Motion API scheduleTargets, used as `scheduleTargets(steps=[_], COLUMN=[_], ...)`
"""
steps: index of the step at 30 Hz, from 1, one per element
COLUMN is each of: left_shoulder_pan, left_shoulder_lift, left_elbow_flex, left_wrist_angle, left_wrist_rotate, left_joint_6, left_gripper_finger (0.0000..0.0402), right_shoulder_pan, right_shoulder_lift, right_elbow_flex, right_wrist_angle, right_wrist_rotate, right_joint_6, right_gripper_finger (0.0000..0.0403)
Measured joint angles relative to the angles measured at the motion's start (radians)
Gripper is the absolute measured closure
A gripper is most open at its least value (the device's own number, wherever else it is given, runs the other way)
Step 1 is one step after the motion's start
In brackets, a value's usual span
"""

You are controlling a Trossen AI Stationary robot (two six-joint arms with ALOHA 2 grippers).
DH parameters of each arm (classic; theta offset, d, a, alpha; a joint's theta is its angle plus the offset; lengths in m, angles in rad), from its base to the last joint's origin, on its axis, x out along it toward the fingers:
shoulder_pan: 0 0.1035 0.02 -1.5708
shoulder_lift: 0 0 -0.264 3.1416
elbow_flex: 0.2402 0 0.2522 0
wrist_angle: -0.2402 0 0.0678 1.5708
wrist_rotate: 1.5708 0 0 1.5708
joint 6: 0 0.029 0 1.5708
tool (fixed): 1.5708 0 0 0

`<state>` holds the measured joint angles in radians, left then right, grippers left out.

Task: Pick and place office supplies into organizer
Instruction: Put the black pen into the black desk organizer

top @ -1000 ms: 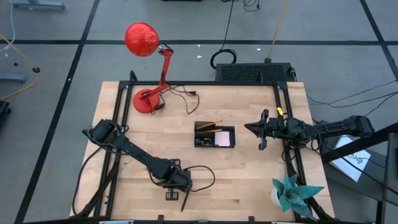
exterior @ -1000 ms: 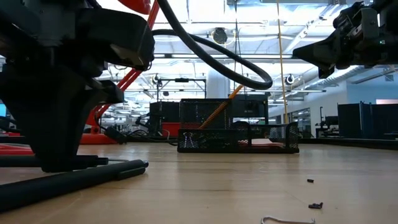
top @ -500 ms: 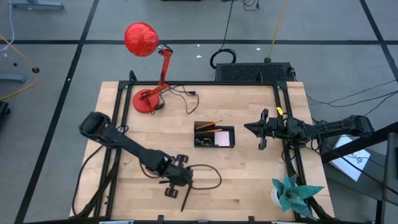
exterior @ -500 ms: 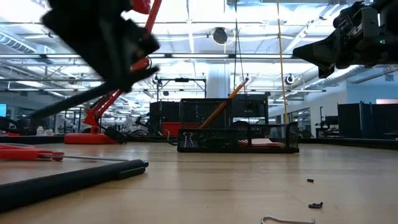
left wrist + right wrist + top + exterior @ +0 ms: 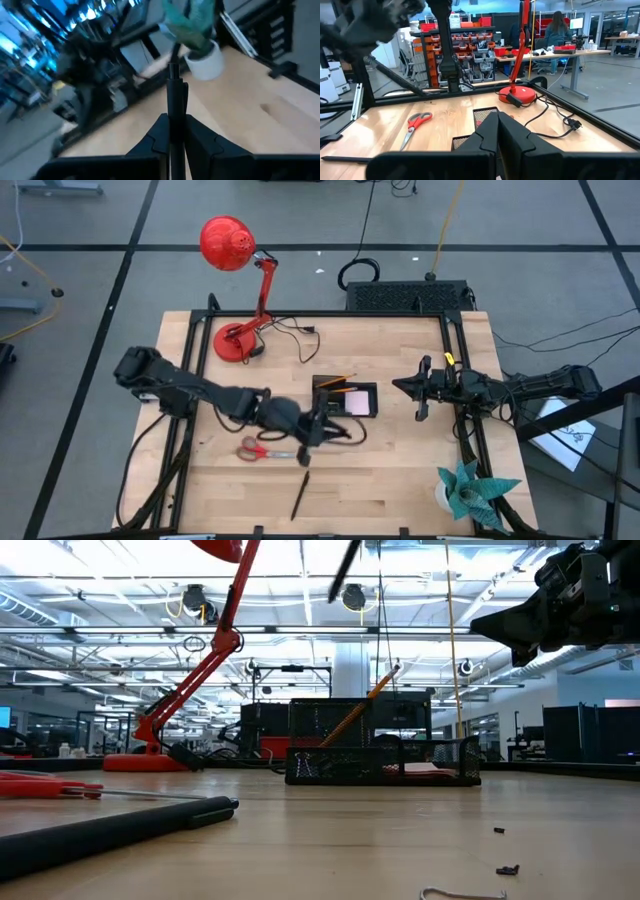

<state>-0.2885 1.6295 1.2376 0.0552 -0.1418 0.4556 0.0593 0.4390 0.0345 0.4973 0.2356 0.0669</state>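
Observation:
My left gripper (image 5: 320, 428) hovers just near of the black organizer (image 5: 345, 398), shut on a black pen (image 5: 174, 85). The pen also shows high up in the low view (image 5: 345, 570). An orange pencil (image 5: 362, 705) leans out of the organizer, and a pale pink pad (image 5: 358, 402) lies in it. Red-handled scissors (image 5: 262, 450) and a second black pen (image 5: 300, 495) lie flat on the table. Tiny black clips (image 5: 508, 869) lie near the front. My right gripper (image 5: 405, 386) waits shut, right of the organizer. My left gripper pinches the black pen's shaft (image 5: 174, 107) between its two fingers (image 5: 197, 135). The fingers point nearly level toward the table's right side. The pen runs along them, and its free end (image 5: 173, 70) sticks out past the tips. It is lifted clear of the table.
A red desk lamp (image 5: 240, 290) stands at the far left with its cord (image 5: 290, 330) on the table. A teal paper plant in a white pot (image 5: 465, 492) sits at the near right corner. A black box with cables (image 5: 410, 295) lies beyond the far edge.
My left gripper has risen from low over the table's near edge and moved toward the far right, up to the organizer, carrying a black pen. It has tipped from pointing down to nearly level. The scissors it stood over are now uncovered.

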Motion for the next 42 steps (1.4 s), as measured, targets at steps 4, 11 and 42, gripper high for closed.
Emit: scheduleTargets(steps=[4,11,42], left_shoulder_pan=[0.116,0.352,0.424], left_shoulder_lift=[0.003,0.049,0.152], left_elbow_flex=[-0.001,-0.098,-0.294], left_wrist_angle=[0.011,0.178,0.268], left_wrist_rotate=[0.02,0.176,0.212], left_joint_6=[0.021,-0.113,-0.233], left_gripper_finger=[0.0365,0.0365,0.0367], right_shoulder_pan=[0.0,0.0,0.0], right_shoulder_lift=[0.0,0.0,0.001], right_elbow_flex=[0.0,0.0,0.0], right_wrist_angle=[0.0,0.0,0.007], right_wrist_rotate=[0.0,0.0,0.006], right_joint_6=[0.0,-0.002,-0.027], right_gripper_finger=[0.0399,0.0399,0.0399])
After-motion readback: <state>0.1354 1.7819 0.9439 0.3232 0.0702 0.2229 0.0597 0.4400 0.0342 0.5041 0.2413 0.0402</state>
